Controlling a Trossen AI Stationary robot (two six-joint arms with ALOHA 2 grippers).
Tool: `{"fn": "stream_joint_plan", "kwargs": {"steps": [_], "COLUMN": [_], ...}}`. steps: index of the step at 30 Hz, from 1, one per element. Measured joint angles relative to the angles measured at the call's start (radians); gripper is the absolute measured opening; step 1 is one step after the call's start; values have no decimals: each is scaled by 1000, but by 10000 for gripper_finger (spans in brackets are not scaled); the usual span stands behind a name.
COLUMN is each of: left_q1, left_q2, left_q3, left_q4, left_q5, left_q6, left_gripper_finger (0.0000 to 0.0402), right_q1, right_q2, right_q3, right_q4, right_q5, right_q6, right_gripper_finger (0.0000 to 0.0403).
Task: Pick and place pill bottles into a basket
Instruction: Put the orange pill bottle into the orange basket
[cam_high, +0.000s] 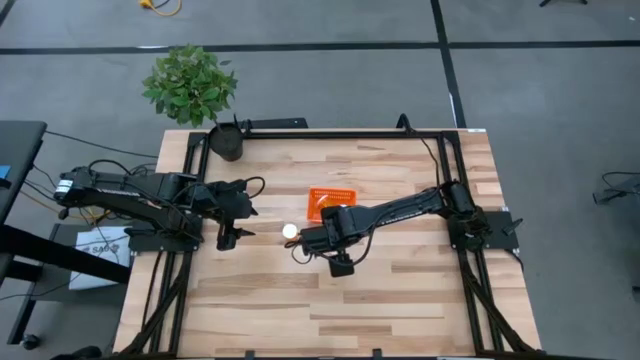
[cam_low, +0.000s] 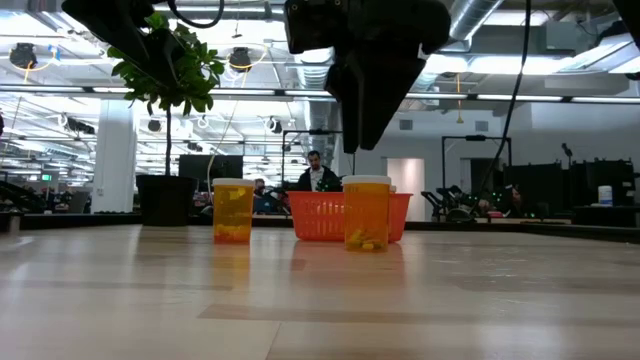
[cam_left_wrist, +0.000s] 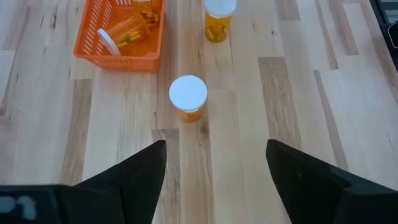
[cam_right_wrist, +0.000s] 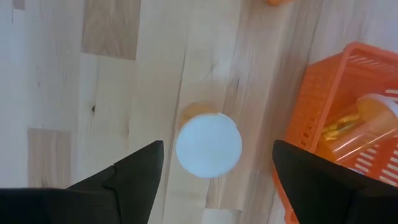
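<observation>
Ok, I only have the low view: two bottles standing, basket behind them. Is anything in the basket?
Observer: Yes, a lying bottle is inside the basket.
Operator: Which arm hangs overhead?
Observer: The right gripper, open above a standing bottle and not touching it.
Operator: And the left?
Observer: The left gripper is open, back from the bottles.

White-capped pill bottle (cam_right_wrist: 208, 144) between spread claw (cam_right_wrist: 217, 171) fingers; basket (cam_right_wrist: 323, 93) beside, perhaps holding another.
</observation>
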Motion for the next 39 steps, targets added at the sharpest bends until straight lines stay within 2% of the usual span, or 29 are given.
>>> {"fn": "stream_joint_plan", "kwargs": {"steps": [39], "left_q1": [0], "left_q2": [0], "left_q3": [0], "left_q4": [0], "left_q5": [22], "left_q6": [-1], "left_gripper_finger": [265], "right_q1": [-19], "right_q2": [-1], "right_q3": [-131], "right_q4": [108], "right_q5": [-33], "right_q6": [-27], "right_gripper_finger": [296]}}
